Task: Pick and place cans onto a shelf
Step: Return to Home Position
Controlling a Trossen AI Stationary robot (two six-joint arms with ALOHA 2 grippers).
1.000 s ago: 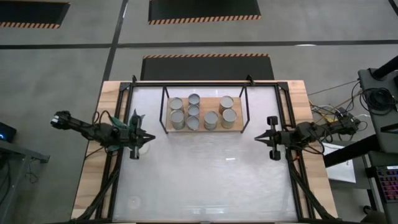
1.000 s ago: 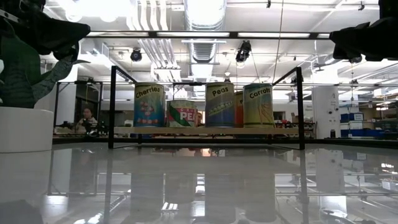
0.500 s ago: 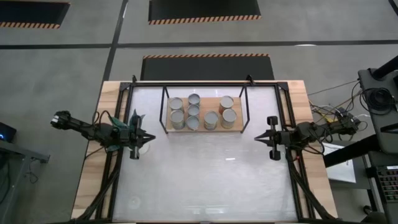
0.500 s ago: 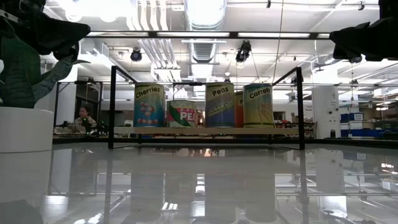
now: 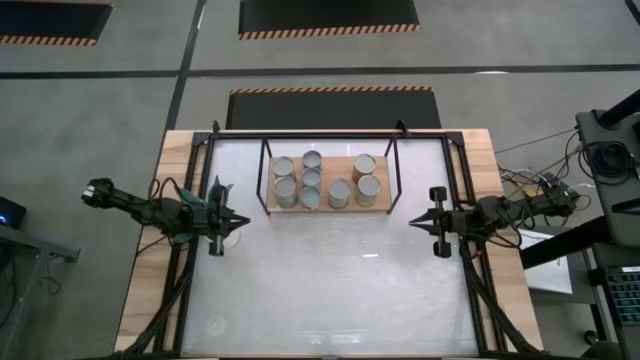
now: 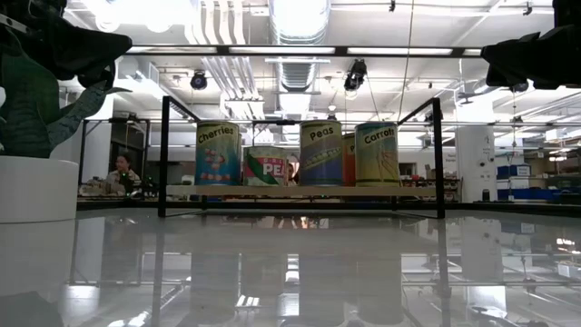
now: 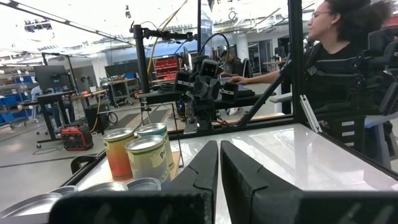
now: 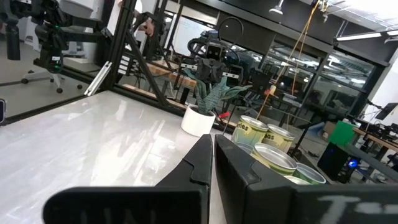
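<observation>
Several cans (image 5: 325,182) stand upright on the light-wood board of the shelf (image 5: 338,165), inside its black frame at the table's far middle. The low view shows them in a row (image 6: 321,153) on the board (image 6: 300,192). My left gripper (image 5: 243,221) hovers at the table's left side, shut and empty, pointing toward the right. My right gripper (image 5: 413,223) hovers at the right side, shut and empty, pointing toward the left. Each wrist view shows its shut fingers (image 7: 219,163) (image 8: 213,152) with cans (image 7: 146,158) (image 8: 267,146) off to one side.
A white pot with a teal plant (image 8: 199,121) stands by the left gripper, its pot (image 6: 36,189) at the low view's left. A black frame (image 5: 300,135) borders the table. White tabletop (image 5: 330,280) lies in front of the shelf. A person (image 7: 336,37) sits beyond the table's right side.
</observation>
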